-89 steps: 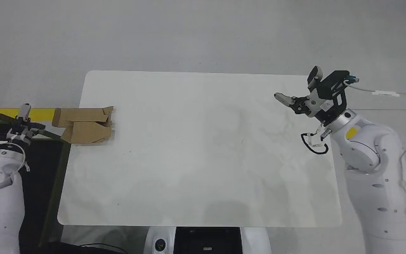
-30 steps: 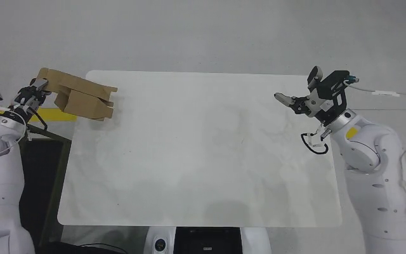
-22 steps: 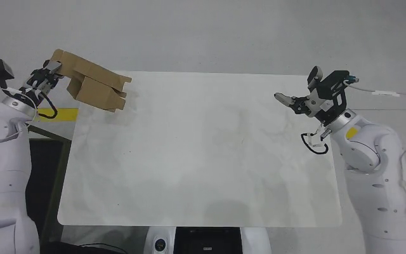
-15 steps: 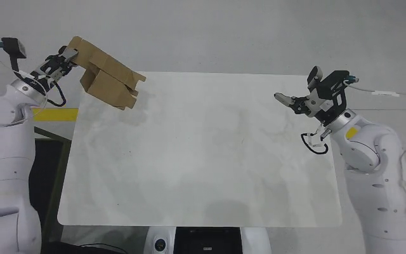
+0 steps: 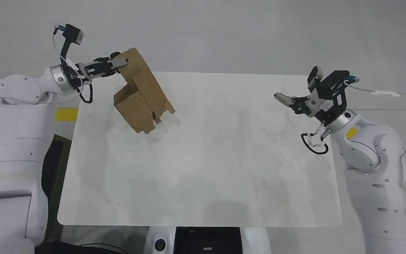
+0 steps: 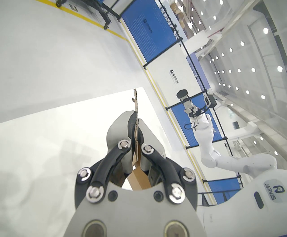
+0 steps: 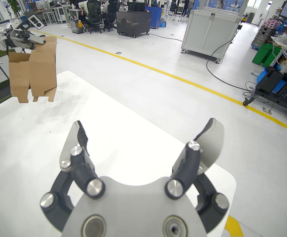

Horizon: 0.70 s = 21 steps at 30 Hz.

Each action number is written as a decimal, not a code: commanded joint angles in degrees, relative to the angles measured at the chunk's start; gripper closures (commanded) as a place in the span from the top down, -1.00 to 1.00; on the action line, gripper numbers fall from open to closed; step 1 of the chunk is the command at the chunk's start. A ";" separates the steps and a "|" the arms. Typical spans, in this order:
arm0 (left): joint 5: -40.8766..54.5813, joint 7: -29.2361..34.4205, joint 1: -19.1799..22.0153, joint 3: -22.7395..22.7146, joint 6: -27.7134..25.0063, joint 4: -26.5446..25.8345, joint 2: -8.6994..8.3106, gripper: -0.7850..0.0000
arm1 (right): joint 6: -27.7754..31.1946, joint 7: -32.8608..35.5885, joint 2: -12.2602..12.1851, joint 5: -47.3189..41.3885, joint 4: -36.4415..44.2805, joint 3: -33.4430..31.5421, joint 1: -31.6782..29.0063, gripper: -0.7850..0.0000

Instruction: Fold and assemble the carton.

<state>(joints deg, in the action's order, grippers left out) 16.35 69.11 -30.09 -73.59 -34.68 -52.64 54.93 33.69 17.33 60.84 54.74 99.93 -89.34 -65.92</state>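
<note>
left claw (image 5: 120,61) pinching carton (image 5: 143,95) | right claw (image 7: 145,126) wide | white table (image 5: 241,178) | yellow floor line (image 7: 157,70)

White table (image 5: 222,165) in front of me, faint grey mottling, rounded corners. Grey floor (image 5: 222,32) all round it. Yellow floor line (image 7: 157,70) runs past the table. Beyond the line: white wheeled cabinet (image 7: 208,29), black cable (image 7: 216,67) on the floor near it, green bins (image 7: 266,53), office chairs (image 7: 96,19). Blue partition panels (image 6: 149,32) in black frames.
</note>
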 commanded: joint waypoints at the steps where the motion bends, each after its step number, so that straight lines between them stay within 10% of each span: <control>1: 0.55 0.50 0.01 2.23 0.00 -1.48 0.43 -1.00 | 0.00 0.00 0.00 0.00 0.00 0.00 0.00 1.00; 21: 8.49 4.23 0.75 18.04 3.72 -13.55 1.19 -1.00 | 0.00 0.00 0.00 0.00 0.00 0.00 0.00 1.00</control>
<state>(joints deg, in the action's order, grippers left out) 24.18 73.29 -29.50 -56.01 -31.00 -65.79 56.10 33.69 17.33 60.84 54.74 99.93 -89.34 -65.92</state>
